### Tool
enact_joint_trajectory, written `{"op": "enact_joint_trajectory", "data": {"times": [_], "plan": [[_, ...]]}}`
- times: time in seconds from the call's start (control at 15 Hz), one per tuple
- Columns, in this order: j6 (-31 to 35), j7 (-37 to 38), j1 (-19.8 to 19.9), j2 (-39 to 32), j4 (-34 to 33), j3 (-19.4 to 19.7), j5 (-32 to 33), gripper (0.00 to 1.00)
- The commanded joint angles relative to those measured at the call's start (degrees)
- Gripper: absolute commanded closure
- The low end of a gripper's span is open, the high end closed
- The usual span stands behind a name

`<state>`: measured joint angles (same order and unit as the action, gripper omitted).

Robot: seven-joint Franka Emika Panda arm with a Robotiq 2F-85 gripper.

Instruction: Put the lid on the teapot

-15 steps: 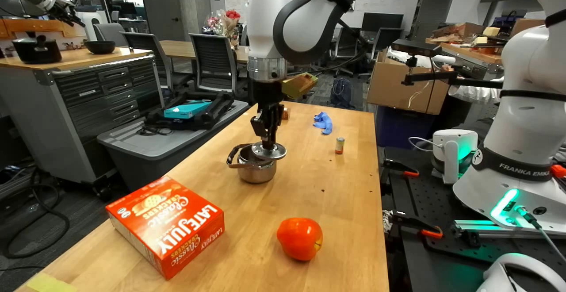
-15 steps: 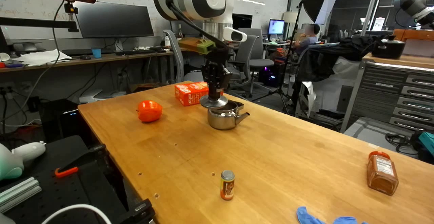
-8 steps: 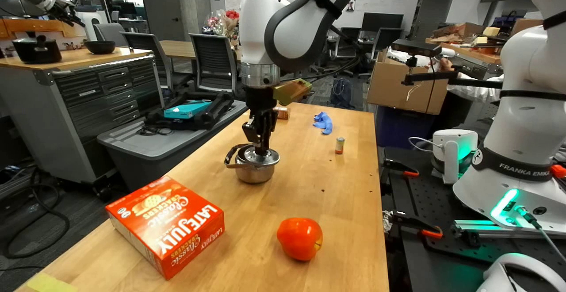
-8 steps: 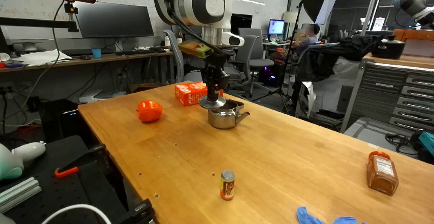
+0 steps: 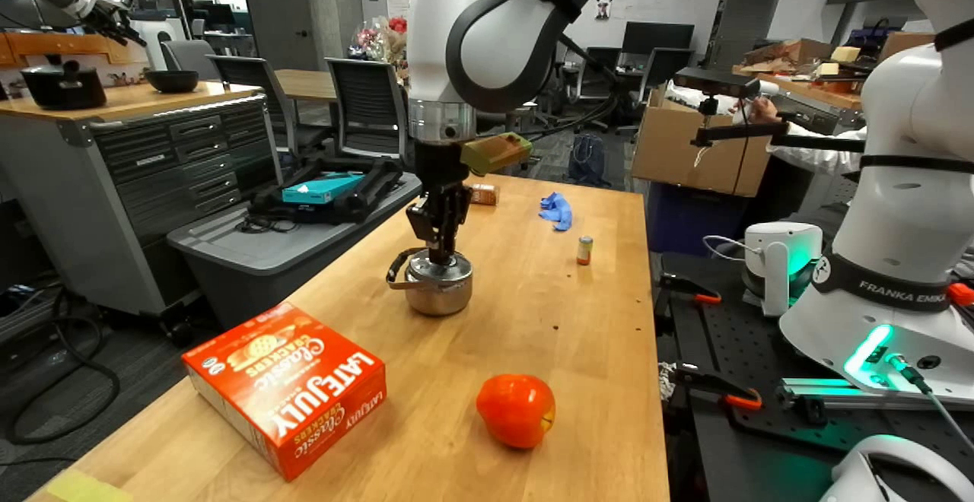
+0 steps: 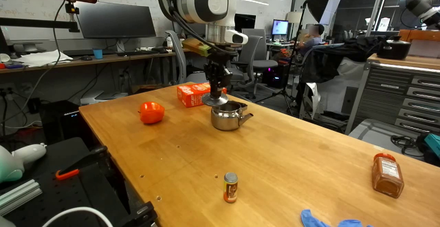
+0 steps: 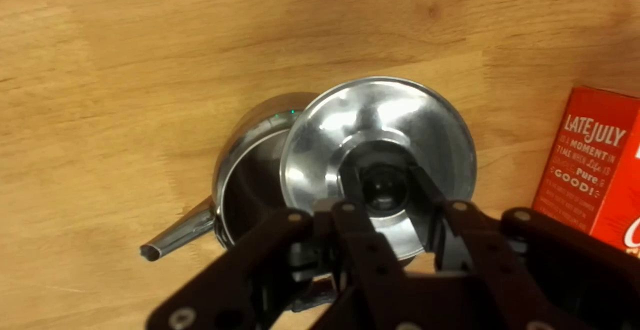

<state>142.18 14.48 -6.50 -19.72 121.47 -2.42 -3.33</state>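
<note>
The lid [image 5: 454,269] is a round silvery metal disc; it also shows in an exterior view [image 6: 209,100] and the wrist view [image 7: 377,105]. My gripper [image 5: 441,257] points down and is shut on the lid's dark knob, also visible in the wrist view [image 7: 385,180]. The teapot [image 5: 439,298] is a squat steel pot with a spout and a handle, upright on the table. The lid hangs level just above the teapot [image 6: 225,121], off to one side. In the wrist view the spout-side part of the opening of the teapot [image 7: 250,140] stays uncovered.
A red cracker box [image 5: 285,380] and a red tomato [image 5: 516,411] lie on the wooden table [image 5: 578,350]. A small can [image 6: 230,187], a spice jar [image 6: 387,175] and a blue glove [image 5: 557,211] are farther along it.
The gripper and lid have moved sideways over the teapot, leftward in an exterior view. The teapot shifted slightly earlier.
</note>
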Motion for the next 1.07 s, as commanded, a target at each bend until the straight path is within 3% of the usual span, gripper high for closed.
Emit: {"op": "enact_joint_trajectory", "data": {"times": [0.0,1.0], "plan": [[0.4,0.6,0.4,0.2,-1.6,0.0,-1.7,0.93],[-1.1,3.3,1.2,-3.8,-5.3,2.7,-1.2,0.93]]}}
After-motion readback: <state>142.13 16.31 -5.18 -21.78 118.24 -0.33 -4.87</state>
